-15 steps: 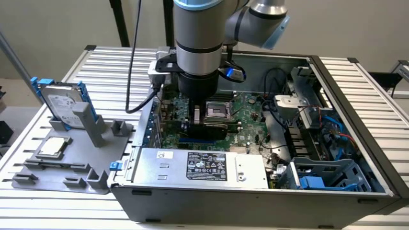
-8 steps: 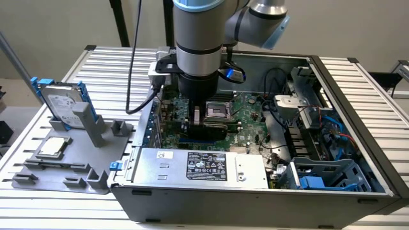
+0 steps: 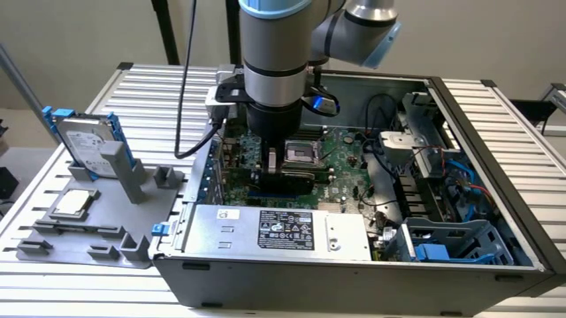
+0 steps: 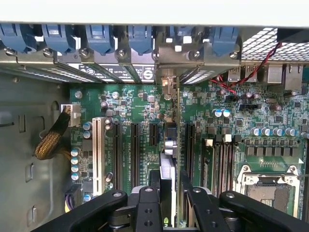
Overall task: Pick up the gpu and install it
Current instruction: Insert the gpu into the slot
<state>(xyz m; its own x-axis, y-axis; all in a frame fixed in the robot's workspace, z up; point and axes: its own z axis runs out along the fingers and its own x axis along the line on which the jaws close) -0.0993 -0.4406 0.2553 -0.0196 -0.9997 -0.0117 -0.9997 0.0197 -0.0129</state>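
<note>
Gripping the gpu (image 4: 168, 169) edge-on between its fingers (image 4: 147, 203), the hand (image 4: 169, 212) holds the card upright over the motherboard (image 4: 145, 111) inside the open computer case (image 3: 478, 132). Its silver bracket reaches toward the rear slot covers (image 4: 101, 38).

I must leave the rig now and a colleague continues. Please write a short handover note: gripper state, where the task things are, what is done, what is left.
Gripper: shut on the gpu, inside the open computer case, low over the motherboard.
Gpu: held edge-on, standing among the expansion slots; its bracket end points toward the rear slot covers.
Done: card picked up and brought into the case.
Left: whether it is fully seated cannot be told; release is not yet done.
Aside: hard drive and processor chip rest on the grey tray.
</note>
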